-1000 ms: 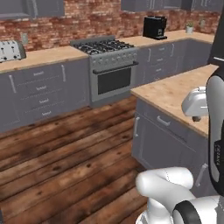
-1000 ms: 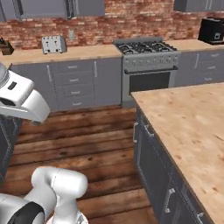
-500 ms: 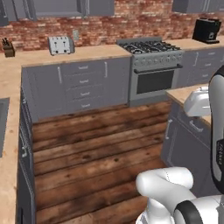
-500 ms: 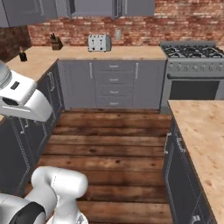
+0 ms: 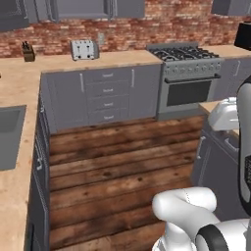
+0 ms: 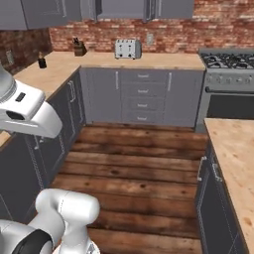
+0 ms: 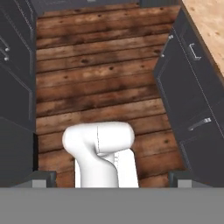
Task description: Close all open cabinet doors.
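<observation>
The lower ends of the slate-grey upper cabinet doors (image 5: 81, 8) (image 6: 121, 8) run along the top edge of both base views, above the brick wall. Beside the middle panel, narrow strips with silver bar handles stand edge-on; whether these doors are ajar I cannot tell. My gripper (image 7: 111, 179) points down at the wooden floor, far from the doors. Its dark fingertips (image 7: 43, 178) sit wide apart with nothing between them, so it is open. The white hand hangs at the right of the left base view and at the left of the right base view.
A toaster (image 5: 82, 49) (image 6: 127, 48) and a knife block (image 5: 28, 51) stand on the back counter. The stove (image 5: 188, 73) is to the right, a sink (image 5: 10, 135) in the left counter, the island counter (image 6: 235, 158) at the right. Wooden floor lies between.
The base has turned left, so the whole scene has slid right: the stove went to the right side, and the left counter and sink came into view. The arm's pose is unchanged.
</observation>
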Robot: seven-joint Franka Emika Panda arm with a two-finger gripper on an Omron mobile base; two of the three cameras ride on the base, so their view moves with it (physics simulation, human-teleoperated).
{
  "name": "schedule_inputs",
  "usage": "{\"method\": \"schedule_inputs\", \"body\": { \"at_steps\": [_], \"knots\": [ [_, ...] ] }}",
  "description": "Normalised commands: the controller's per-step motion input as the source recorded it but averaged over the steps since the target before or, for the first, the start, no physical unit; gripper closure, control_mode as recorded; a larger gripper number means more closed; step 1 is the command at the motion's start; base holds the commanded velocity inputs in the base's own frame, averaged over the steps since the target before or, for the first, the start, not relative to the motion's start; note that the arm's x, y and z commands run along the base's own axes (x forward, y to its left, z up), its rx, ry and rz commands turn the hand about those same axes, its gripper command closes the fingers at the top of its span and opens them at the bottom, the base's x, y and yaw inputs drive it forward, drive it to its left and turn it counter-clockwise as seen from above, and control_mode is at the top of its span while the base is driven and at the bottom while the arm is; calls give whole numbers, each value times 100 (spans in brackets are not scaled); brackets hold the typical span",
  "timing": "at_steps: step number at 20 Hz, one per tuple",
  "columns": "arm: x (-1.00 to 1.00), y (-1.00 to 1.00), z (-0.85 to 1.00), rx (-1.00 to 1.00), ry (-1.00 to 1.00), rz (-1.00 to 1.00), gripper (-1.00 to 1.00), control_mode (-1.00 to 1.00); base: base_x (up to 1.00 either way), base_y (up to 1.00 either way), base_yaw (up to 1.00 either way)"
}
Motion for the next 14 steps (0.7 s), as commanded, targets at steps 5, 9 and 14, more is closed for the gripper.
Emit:
{"method": "schedule_inputs", "body": {
  "at_steps": [5,9,14],
  "knots": [
    [0,0,0,0,0,0,-100,100,61,20,4],
    [0,0,0,0,0,0,-100,100,91,18,3],
    [0,0,0,0,0,0,-100,100,100,13,4]
  ]
}}
